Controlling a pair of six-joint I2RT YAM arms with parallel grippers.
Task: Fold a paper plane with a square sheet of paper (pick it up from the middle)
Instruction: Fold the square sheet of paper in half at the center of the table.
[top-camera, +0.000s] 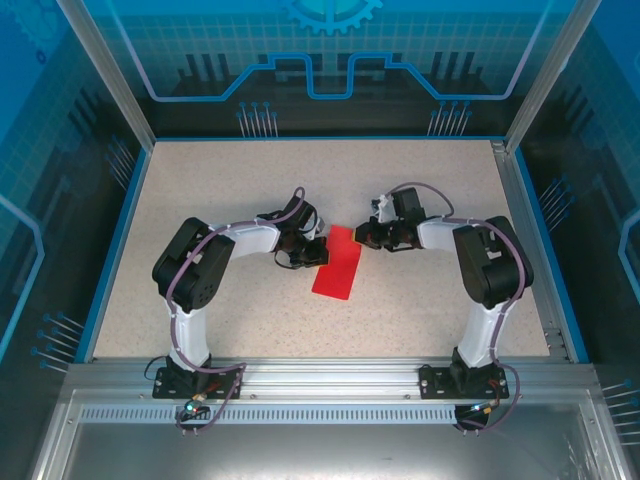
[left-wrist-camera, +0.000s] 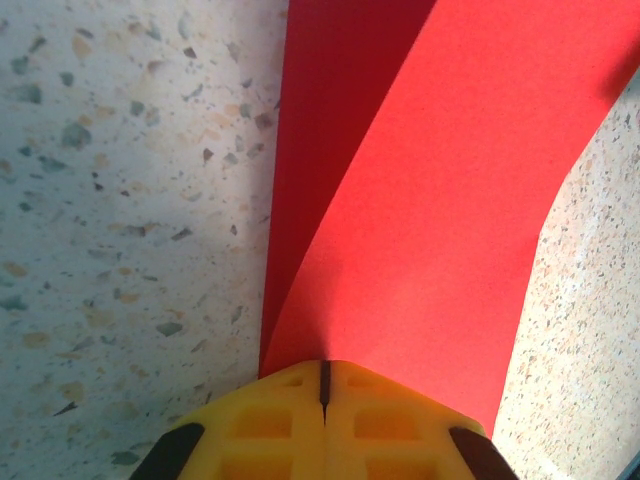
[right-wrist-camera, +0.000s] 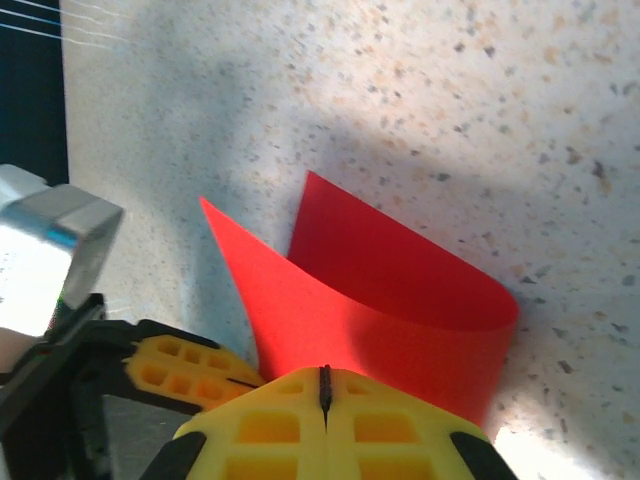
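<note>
The thin bright red square sheet of paper lay mid-table on the speckled beige tabletop, doubled over but bowed rather than creased. If either pinch slipped, or the arms pulled apart, the loop could spring open, skew its edges or tear. The left gripper reached in low from the left, jaws closed on the sheet's left edge. The right gripper reached in low from the right, jaws closed, seemingly pinching the far right corner.
</note>
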